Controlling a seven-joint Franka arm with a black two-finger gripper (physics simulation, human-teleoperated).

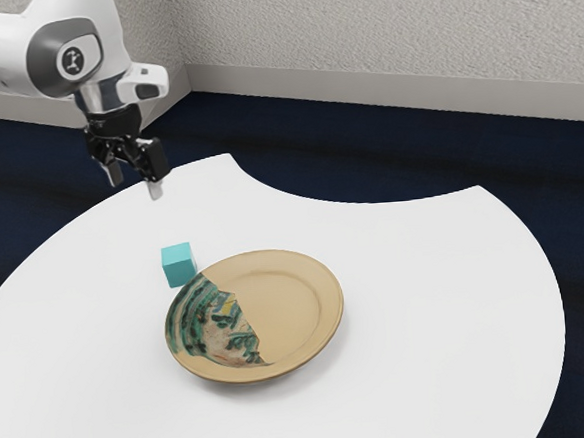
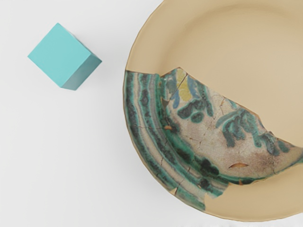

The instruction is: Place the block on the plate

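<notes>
One plate (image 1: pixel 257 317); one block (image 1: pixel 179 265) just beside it; one end effector (image 1: pixel 135 188), two fingers (image 1: pixel 156 190) apart.

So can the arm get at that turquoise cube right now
Probably yes: the tool hangs open and empty, and nothing covers the turquoise cube. The plate sits close beside it, but a gap separates them.

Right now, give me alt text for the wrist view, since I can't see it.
A turquoise block sits beside a large tan plate, not touching it. Both rest on a white table. Part of the plate has cracked, green-banded decoration.
</notes>
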